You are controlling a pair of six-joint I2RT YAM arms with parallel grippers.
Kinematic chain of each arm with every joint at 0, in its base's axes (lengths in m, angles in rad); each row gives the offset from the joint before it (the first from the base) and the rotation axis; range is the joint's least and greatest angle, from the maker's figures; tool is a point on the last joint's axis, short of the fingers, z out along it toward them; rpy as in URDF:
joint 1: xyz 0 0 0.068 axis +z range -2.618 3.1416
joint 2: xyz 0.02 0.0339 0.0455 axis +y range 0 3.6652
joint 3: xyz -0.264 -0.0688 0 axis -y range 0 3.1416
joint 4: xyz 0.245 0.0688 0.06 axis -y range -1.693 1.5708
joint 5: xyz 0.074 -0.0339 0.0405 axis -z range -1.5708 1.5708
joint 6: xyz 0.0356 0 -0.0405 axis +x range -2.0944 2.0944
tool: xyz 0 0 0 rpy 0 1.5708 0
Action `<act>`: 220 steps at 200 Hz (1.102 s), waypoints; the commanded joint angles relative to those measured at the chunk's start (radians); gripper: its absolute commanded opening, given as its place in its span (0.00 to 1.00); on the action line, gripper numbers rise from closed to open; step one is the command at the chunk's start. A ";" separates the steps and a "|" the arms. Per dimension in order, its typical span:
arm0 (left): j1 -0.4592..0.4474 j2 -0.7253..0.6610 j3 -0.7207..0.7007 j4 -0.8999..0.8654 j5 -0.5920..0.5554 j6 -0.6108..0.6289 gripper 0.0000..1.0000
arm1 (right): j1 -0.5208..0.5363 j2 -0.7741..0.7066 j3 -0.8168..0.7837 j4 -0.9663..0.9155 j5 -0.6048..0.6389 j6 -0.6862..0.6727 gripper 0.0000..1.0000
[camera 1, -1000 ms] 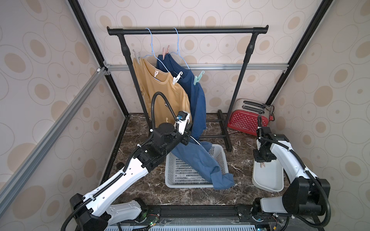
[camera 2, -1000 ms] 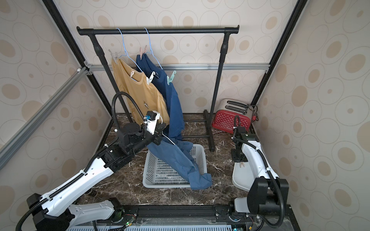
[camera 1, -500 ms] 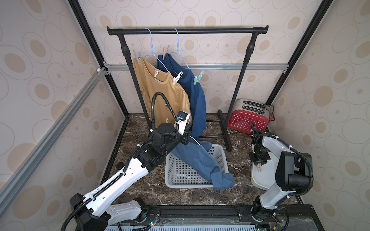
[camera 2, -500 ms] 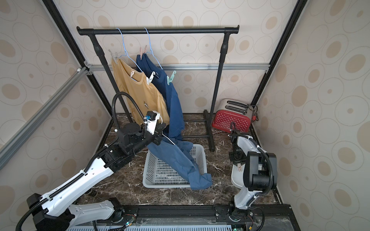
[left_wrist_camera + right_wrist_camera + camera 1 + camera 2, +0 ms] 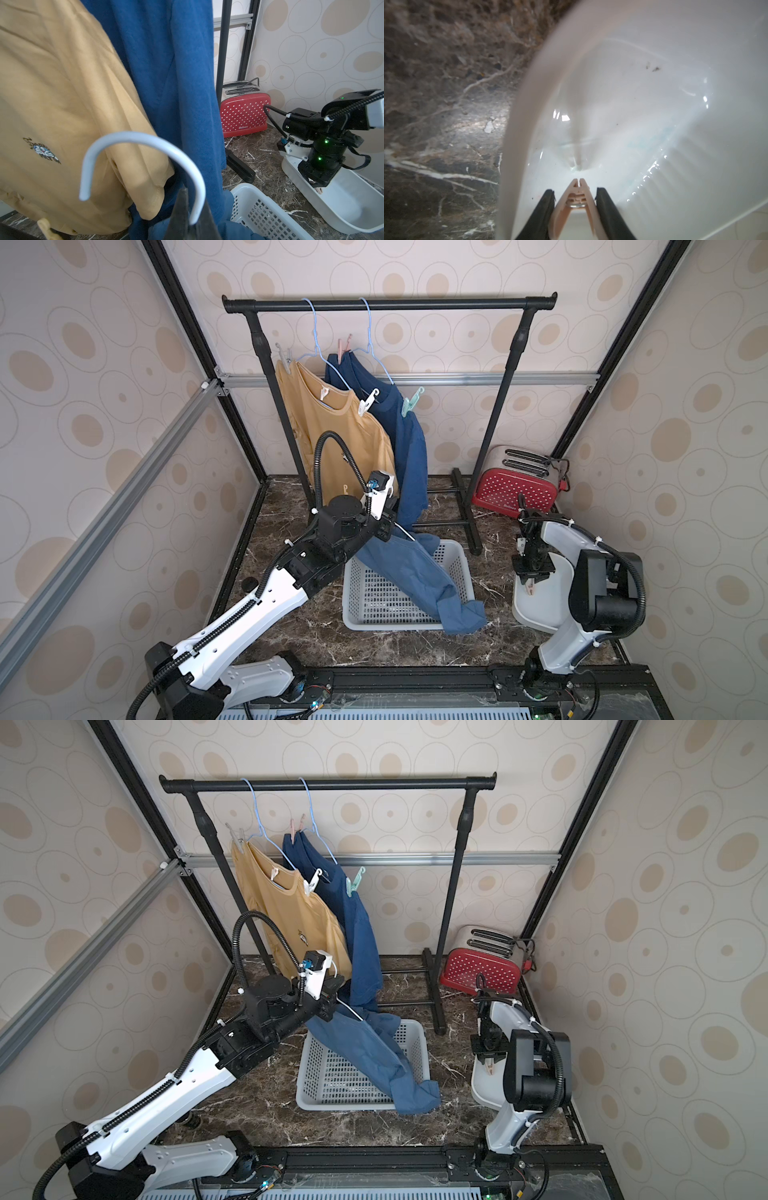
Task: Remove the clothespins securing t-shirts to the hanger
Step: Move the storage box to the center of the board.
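White tub (image 5: 540, 610) containing pink clothespin (image 5: 578, 199), tip closed, sitting between right gripper (image 5: 575, 190) jaws. Jaws standing apart; cannot tell whether pinching it.

Perforated basket (image 5: 386, 625) catching mid-blue shirt (image 5: 407, 572), hem spilling over rim.

Left gripper (image 5: 190, 207) pressing together on white hanger (image 5: 145, 143).

Grey peg (image 5: 284, 356), rose peg (image 5: 344, 349), cream peg (image 5: 324, 393), white peg (image 5: 368, 403), teal peg (image 5: 411, 400) clipping yellow shirt (image 5: 332, 435) and navy shirt (image 5: 411, 448) on blue hangers (image 5: 313, 323).

Red toaster (image 5: 243, 112) reading "Belinee".
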 commanded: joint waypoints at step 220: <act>0.005 0.038 0.166 -0.087 -0.012 -0.032 0.02 | 0.706 -0.388 0.468 0.054 0.005 -0.067 0.58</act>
